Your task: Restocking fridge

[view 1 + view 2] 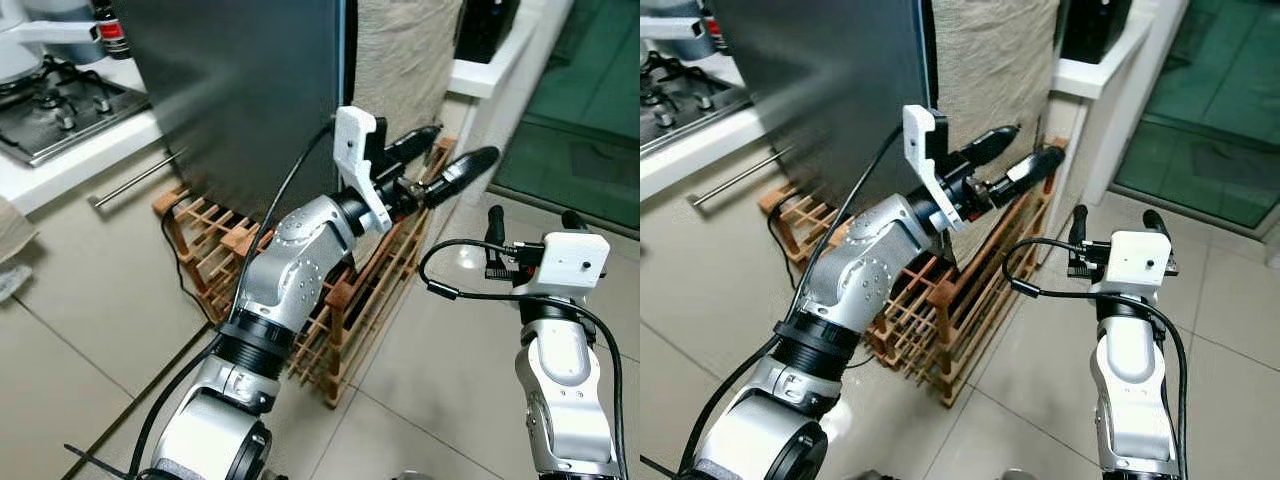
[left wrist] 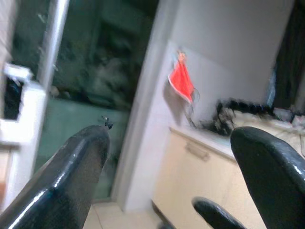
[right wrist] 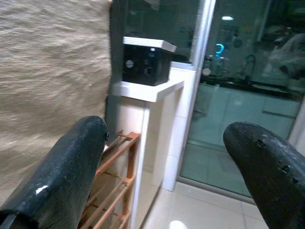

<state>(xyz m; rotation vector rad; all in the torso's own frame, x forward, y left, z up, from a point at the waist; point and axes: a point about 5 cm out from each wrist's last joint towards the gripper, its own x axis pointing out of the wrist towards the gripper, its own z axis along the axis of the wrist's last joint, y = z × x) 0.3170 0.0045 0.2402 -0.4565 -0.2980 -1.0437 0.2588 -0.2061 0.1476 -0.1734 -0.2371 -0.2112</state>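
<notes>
Wooden slats of a low rack (image 1: pixel 345 300) lie on the tiled floor (image 1: pixel 90 290), pushed up against the foot of the dark fridge (image 1: pixel 245 85) and the beige textured panel (image 1: pixel 405 60) beside it. The rack sits directly under the left arm, between the robot and the fridge. A black cable (image 1: pixel 180 265) trails down by the rack's near end.

The left gripper (image 1: pixel 440 160) is raised just beside the fridge's right edge, over the rack, its fingers (image 1: pixel 465 170) apart with nothing between them. The right gripper (image 1: pixel 530 220) is held lower and further right, above bare tile, well apart from the fridge; its fingers (image 3: pixel 71 167) are spread wide and empty too.

To the left, a white counter (image 1: pixel 60 175) carries a gas hob (image 1: pixel 60 110) and a white kettle (image 1: pixel 40 35), with a metal bar handle (image 1: pixel 135 180) on the drawer front below. On the right, a white ledge (image 3: pixel 147 90) holds a black box (image 3: pixel 145 64), and past it a glass door (image 1: pixel 580 110) shows green. The left wrist view, blurred, catches a red cloth (image 2: pixel 182 82) hanging on a white wall.
</notes>
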